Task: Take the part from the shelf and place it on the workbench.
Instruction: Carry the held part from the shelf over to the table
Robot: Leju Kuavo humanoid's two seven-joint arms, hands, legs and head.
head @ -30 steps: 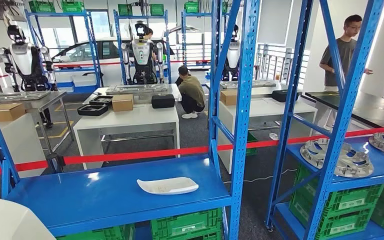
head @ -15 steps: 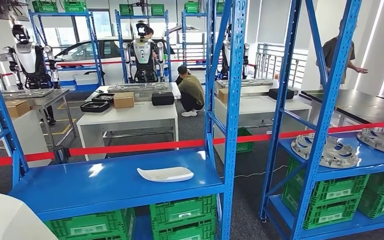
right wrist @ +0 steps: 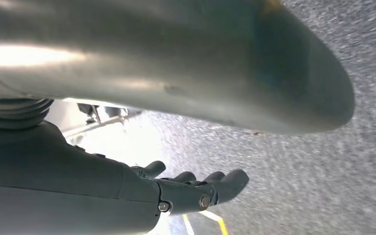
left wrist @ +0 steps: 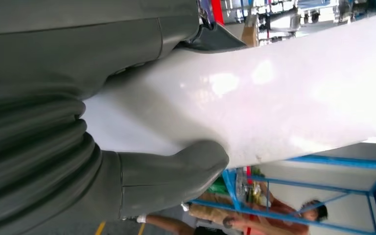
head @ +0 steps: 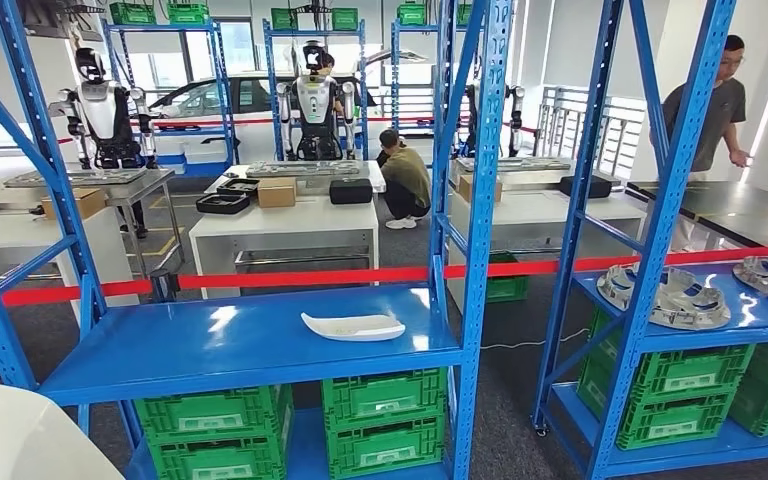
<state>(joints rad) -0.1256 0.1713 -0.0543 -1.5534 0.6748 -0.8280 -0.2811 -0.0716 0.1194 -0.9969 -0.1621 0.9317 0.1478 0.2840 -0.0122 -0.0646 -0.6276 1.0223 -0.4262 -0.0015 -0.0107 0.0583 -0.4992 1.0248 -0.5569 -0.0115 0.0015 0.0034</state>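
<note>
White curved part [head: 353, 326] lies flat on blue shelf [head: 160, 350], toward its right edge, near blue upright [head: 480, 200]. Green crates [head: 380, 425] stacked beneath. Red tape [head: 290, 279] runs behind shelf. Grey round parts [head: 663, 298] on neighbouring right shelf. White rounded piece [head: 15, 440] at picture's lower left corner. Person [head: 712, 115] stands far right.

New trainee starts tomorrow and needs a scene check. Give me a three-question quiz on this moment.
1. True or false: the left robot hand grips a white part.
2. What is stored under the blue shelf where a second white part lies? A: green crates. B: cardboard boxes. C: tyres.
3. Fill in: the right robot hand, fingers apart above the floor, holds ____.

Key: 1 true; 2 A; 3 nothing.
</note>
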